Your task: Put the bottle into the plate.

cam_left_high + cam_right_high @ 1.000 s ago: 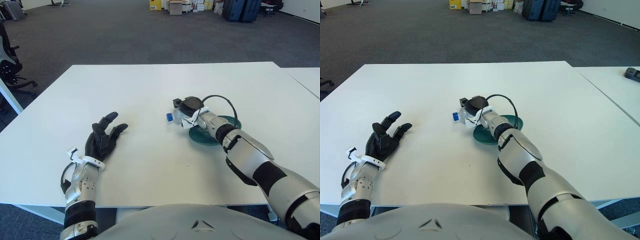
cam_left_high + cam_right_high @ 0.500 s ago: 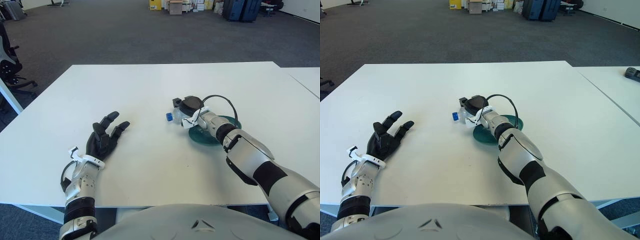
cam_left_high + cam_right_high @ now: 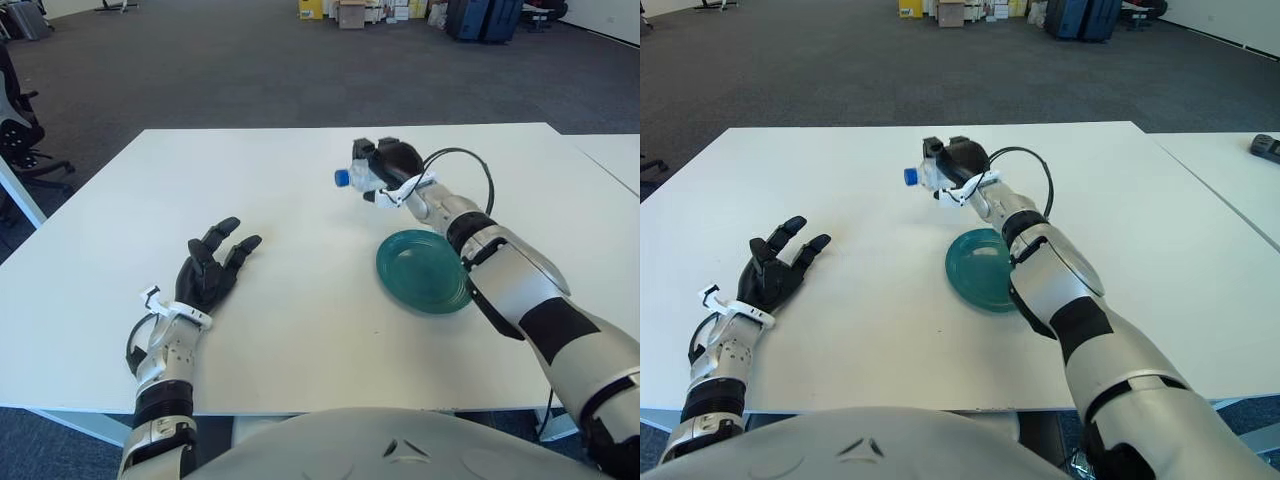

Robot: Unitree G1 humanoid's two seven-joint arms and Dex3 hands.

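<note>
Room: open office floor with grey carpet; boxes point(image 3: 350, 12) and dark cases point(image 3: 483, 18) stand along the far wall.
Surface: white table point(image 3: 300, 320) fills the near and middle ground; a second white table point(image 3: 612, 155) stands just beside it on the right.
Plate: teal plate point(image 3: 424, 270) lies flat on the table, right of centre, with nothing in it.
Right hand: right hand point(image 3: 385, 168) is raised above the table, beyond the plate's far-left edge, fingers curled tight around the bottle.
Bottle: clear bottle point(image 3: 358, 177) with a blue cap point(image 3: 341, 178) is held on its side in the air, cap pointing left, apart from the plate and not over it.
Cable: black cable point(image 3: 470, 170) loops above the right wrist.
Left hand: left hand point(image 3: 208, 272) shows at the near left over the table, black fingers point(image 3: 222, 232) spread wide, holding nothing, well apart from the plate.
</note>
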